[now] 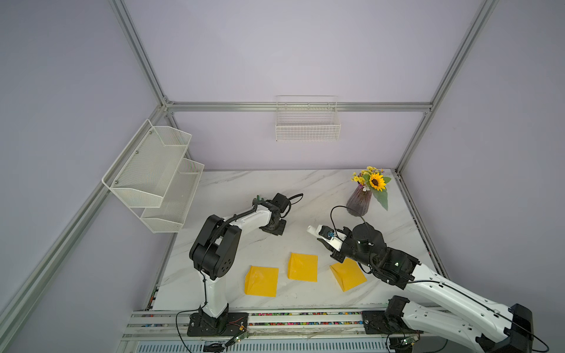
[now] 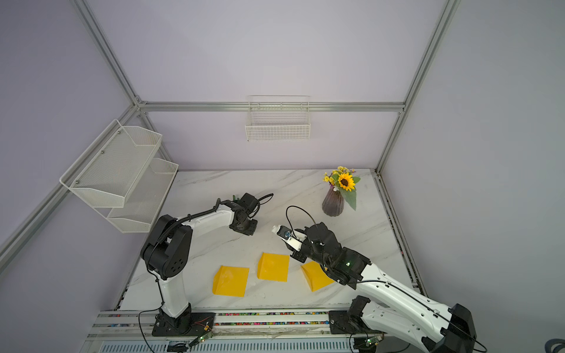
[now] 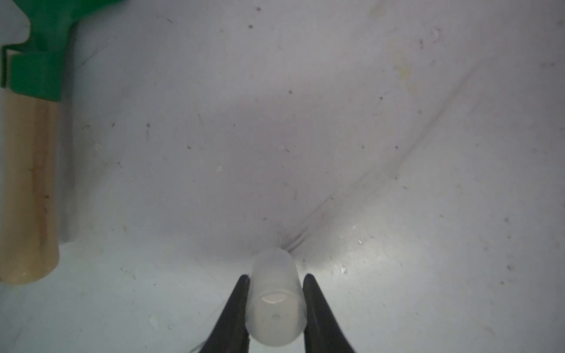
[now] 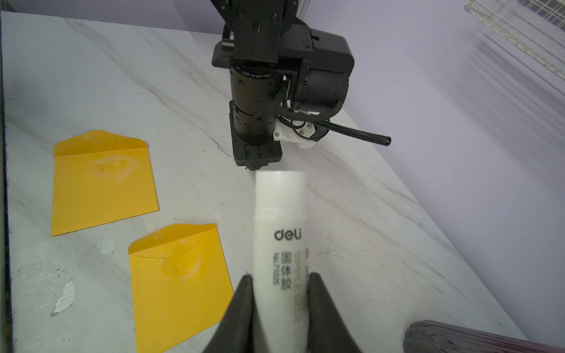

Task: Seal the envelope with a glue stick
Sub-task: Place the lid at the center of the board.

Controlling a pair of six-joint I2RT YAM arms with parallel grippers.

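The glue stick is held clear of the bench, over its middle and a little toward the right edge. The right end effector is clamped on the lower part of its labelled barrel, one finger pressed to each side. The free end of the glue stick points at the left end effector, which is closed on a translucent whitish cap. It points straight down, close over the bench, with a toy rake lying beside it; whether the cap touches the surface I cannot tell. The stick looks light and stiff, a smooth round plastic tube that could twist or slide between the fingers. The mid-barrel hold, well back from the working end, seems the right place, and the soft glue should need only gentle pressure. Three yellow envelopes lie in a row near the front edge, thin paper likely to skate on the slick top. The right arm reaches in from the front right corner, passing above the rightmost one. The left arm has its elbow raised, its forearm reaching toward the middle and its wrist bent down
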